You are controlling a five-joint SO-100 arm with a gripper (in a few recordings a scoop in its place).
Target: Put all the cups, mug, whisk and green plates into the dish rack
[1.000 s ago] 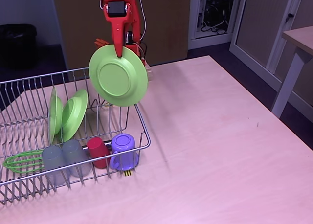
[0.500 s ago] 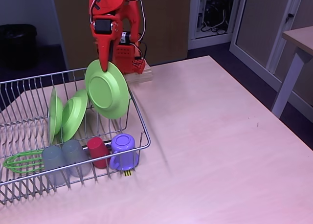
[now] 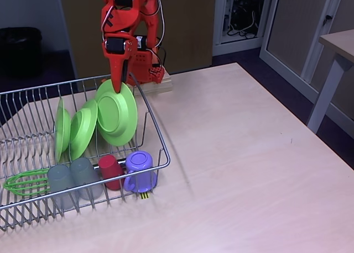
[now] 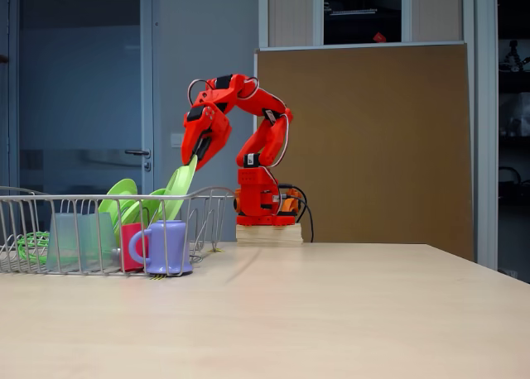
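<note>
My red gripper (image 3: pixel 118 86) (image 4: pixel 195 160) is shut on the top rim of a green plate (image 3: pixel 116 112) (image 4: pixel 179 189), which hangs tilted inside the wire dish rack (image 3: pixel 160 134) (image 4: pixel 211 199). Two more green plates (image 3: pixel 84 129) (image 3: pixel 62 130) stand upright just left of it. Along the rack's front row lie the green whisk (image 3: pixel 25 182) (image 4: pixel 30 245), two frosted grey cups (image 3: pixel 61 179) (image 3: pixel 84 172), the red cup (image 3: pixel 111 170) (image 4: pixel 132 245) and the lilac mug (image 3: pixel 140 170) (image 4: pixel 164 247), all upside down.
The arm's base (image 3: pixel 145 70) (image 4: pixel 257 203) sits on a wooden block at the table's far edge, right behind the rack. A yellow-black tag (image 3: pixel 144 195) hangs at the rack's front corner. A second table's leg (image 3: pixel 326 93) stands at the right.
The gripper has swung left and down with the plate, from above the rack's right rim to inside the rack beside the two standing plates.
</note>
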